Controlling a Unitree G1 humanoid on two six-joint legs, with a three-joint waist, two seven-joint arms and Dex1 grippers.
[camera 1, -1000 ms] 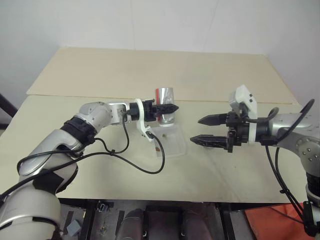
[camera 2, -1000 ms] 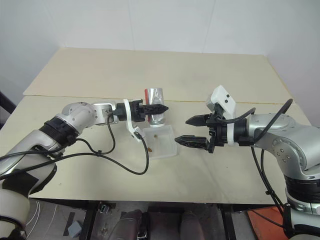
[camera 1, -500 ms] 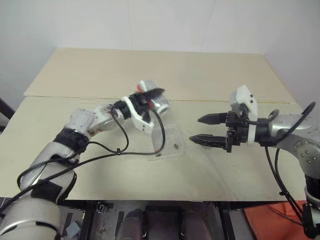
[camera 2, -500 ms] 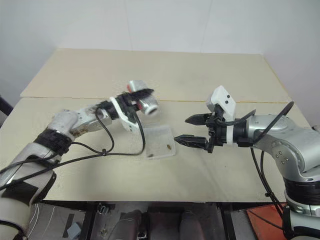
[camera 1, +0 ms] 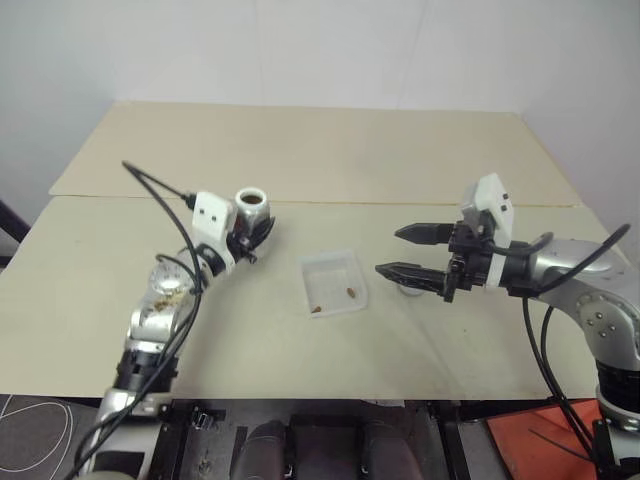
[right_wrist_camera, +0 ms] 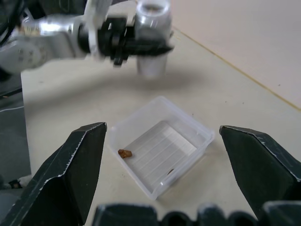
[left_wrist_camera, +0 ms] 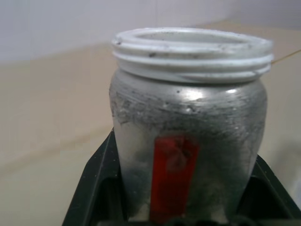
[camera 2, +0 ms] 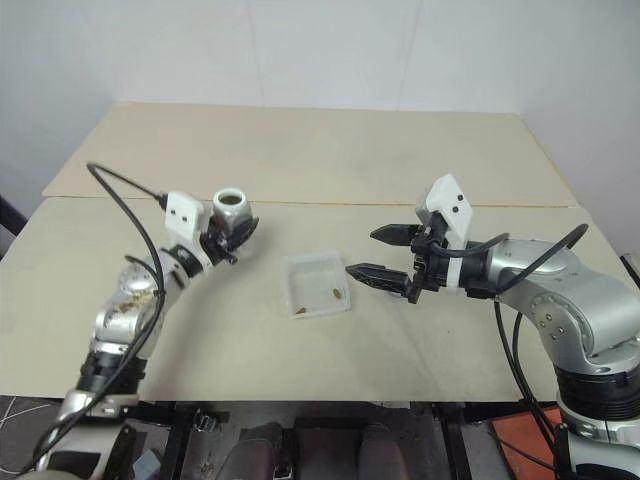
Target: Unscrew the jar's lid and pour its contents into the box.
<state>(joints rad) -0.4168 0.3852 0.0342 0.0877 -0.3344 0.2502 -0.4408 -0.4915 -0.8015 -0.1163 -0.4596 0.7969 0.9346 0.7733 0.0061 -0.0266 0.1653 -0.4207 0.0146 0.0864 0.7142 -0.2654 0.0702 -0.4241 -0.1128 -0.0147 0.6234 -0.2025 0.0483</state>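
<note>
The left gripper [camera 1: 250,232] is clamped on the jar [camera 1: 251,207], which is held upright and lidless to the left of the box [camera 1: 333,283], its threaded white rim open to the ceiling. The right gripper [camera 1: 405,252] is held with its fingers spread wide and nothing between them, just to the right of the box and above the table [camera 1: 330,150]. A few brownish bits — the contents [camera 1: 349,292] — are seen lying inside the box. The lid [camera 1: 408,291] seems to be glimpsed as a small grey round shape under the right gripper's lower finger, though this cannot be confirmed.

The pour is judged to be done — what is in hand is the setting aside of the emptied jar. What is called for next is that the jar be lowered upright onto the table clear of the box, and the grip then released.
</note>
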